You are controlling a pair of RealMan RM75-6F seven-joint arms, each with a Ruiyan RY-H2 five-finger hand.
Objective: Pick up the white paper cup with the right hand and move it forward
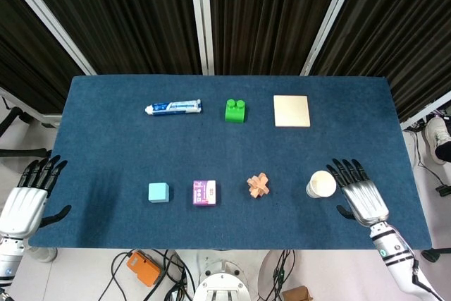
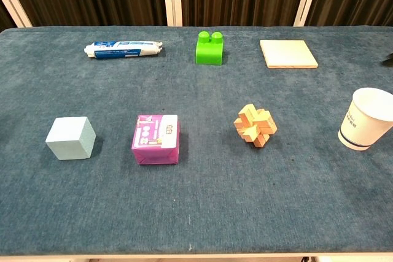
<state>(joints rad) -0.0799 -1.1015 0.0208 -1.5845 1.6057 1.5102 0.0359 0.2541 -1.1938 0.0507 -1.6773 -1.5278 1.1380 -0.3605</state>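
The white paper cup stands upright on the blue table at the near right, also seen at the right edge of the chest view as the cup. My right hand hovers just right of it with fingers spread, holding nothing; a small gap shows between hand and cup. My left hand lies open off the table's left edge, far from everything. Neither hand shows in the chest view, apart from a dark sliver at the right edge.
A wooden burr puzzle, purple box and pale blue cube line the near row. Toothpaste tube, green brick and wooden square lie in the far row ahead of the cup.
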